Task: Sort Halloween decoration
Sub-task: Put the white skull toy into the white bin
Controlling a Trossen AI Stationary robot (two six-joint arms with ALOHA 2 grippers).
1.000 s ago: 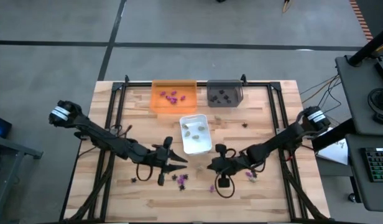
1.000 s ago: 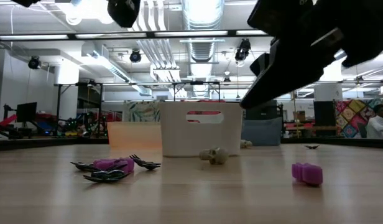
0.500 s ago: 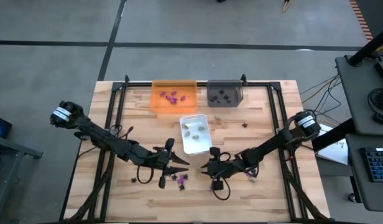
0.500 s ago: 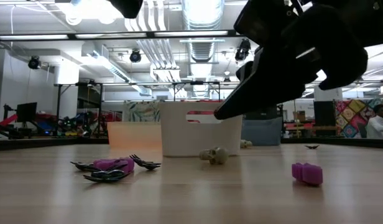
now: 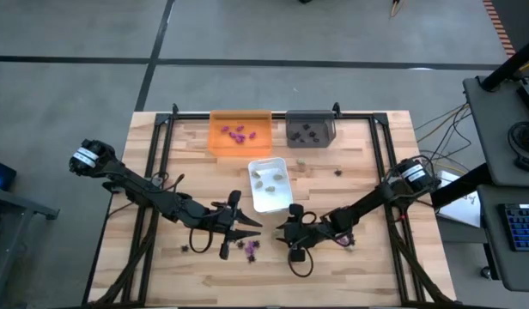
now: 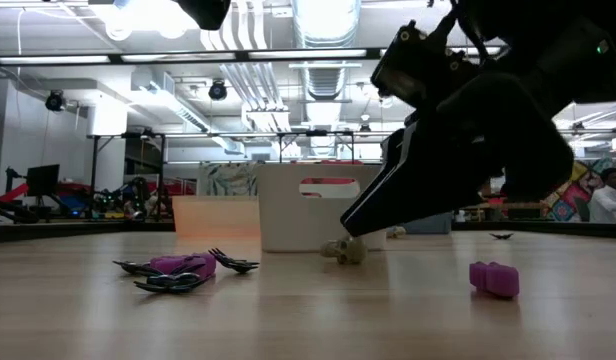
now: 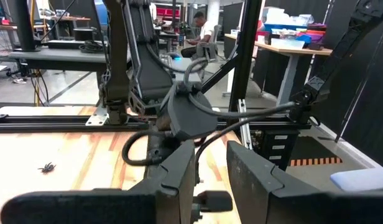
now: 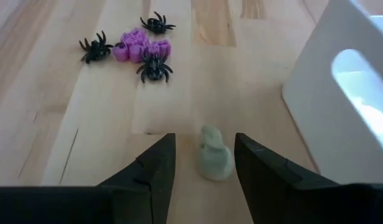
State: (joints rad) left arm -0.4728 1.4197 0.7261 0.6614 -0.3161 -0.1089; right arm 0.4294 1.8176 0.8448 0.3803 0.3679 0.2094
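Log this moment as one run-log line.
task: sort Halloween decoration | right pincer: open, straddling pale beige skull beside white tray | left pincer: waiting near purple and black pieces | skull: on table, ungrasped

At the bottom of the frame the right tool stands with its two dark fingers parted around a pale beige skull piece on the wooden worktop. Upper left lie three black spiders clustered with purple pieces. A white tray fills the right edge.
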